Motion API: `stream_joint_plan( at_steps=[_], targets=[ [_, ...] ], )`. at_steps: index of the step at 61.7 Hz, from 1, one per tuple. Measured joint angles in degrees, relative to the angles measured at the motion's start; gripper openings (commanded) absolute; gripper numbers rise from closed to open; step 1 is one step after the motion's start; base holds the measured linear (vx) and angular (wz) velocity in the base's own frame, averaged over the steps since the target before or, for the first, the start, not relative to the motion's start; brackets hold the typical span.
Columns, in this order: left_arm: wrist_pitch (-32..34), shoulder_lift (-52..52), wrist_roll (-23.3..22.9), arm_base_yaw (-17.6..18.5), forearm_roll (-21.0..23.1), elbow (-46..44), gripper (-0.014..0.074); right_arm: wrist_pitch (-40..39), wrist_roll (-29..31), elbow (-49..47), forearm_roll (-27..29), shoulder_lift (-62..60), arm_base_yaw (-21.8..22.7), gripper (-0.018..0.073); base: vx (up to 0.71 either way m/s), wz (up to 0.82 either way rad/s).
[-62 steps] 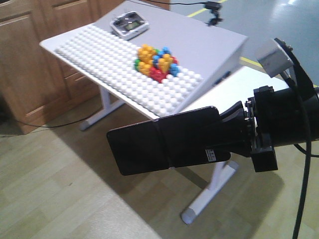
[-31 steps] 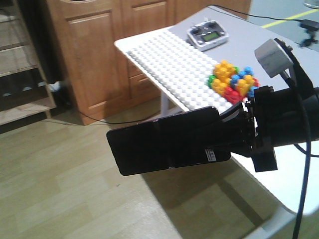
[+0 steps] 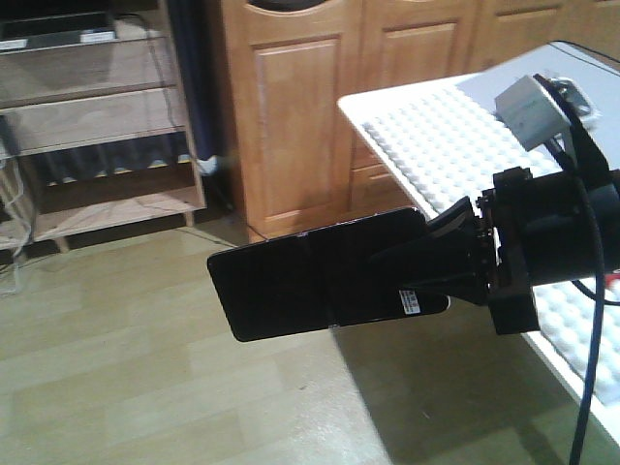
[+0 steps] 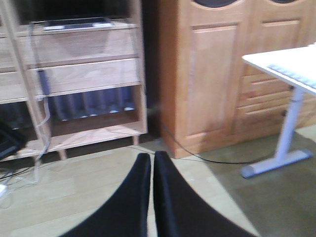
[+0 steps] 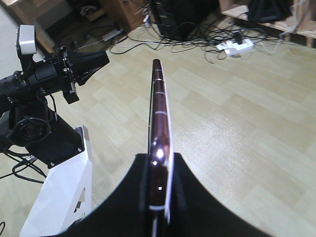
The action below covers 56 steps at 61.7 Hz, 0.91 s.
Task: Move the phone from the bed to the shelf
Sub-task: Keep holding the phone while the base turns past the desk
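Observation:
My right gripper [image 3: 431, 263] is shut on the phone [image 3: 310, 281], a glossy black slab with a white barcode sticker that sticks out to the left, high above the floor. The right wrist view shows the phone [image 5: 159, 113] edge-on, its pinkish rim clamped by the right gripper [image 5: 159, 157]. My left gripper [image 4: 152, 159] is shut with nothing in it, its tips pointing over the floor toward the shelf [image 4: 84, 74]. The pale wooden shelf [image 3: 97, 116] stands at the back left, well away from the phone. The bed is out of view.
A wooden cabinet [image 3: 300, 107] stands right of the shelf. A white table with a studded board [image 3: 446, 145] is close on the right, its leg [image 4: 276, 160] on the floor. Cables and a power strip [image 5: 237, 47] lie by the shelf's foot. The robot's white base [image 5: 64, 192] is low left.
The whole view has swung left: the table with coloured blocks has slid off to the right, and more of the cabinet and shelf has come into view. The phone stays clamped in the right gripper.

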<state>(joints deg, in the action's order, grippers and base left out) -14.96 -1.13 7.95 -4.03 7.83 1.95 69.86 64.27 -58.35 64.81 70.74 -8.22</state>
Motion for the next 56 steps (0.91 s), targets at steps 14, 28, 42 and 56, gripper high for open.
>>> stream_joint_plan(
  at_steps=[14, 28, 42, 56],
  targets=[
    [0.0, 0.0, 0.0, 0.0, 0.0, 0.0, 0.0001, 0.05, 0.0, 0.0, -0.05, 0.0, 0.0, -0.0001, 0.23, 0.48],
    [0.0, 0.0, 0.0, 0.0, 0.0, 0.0, 0.0001, 0.05, 0.0, 0.0, -0.05, 0.0, 0.0, -0.0001, 0.22, 0.51],
    [0.0, 0.0, 0.0, 0.0, 0.0, 0.0, 0.0001, -0.01, 0.0, 0.0, -0.05, 0.0, 0.0, -0.0001, 0.23, 0.58],
    [0.0, 0.0, 0.0, 0.0, 0.0, 0.0, 0.0001, -0.01, 0.0, 0.0, -0.05, 0.0, 0.0, -0.0001, 0.25, 0.62]
  ],
)
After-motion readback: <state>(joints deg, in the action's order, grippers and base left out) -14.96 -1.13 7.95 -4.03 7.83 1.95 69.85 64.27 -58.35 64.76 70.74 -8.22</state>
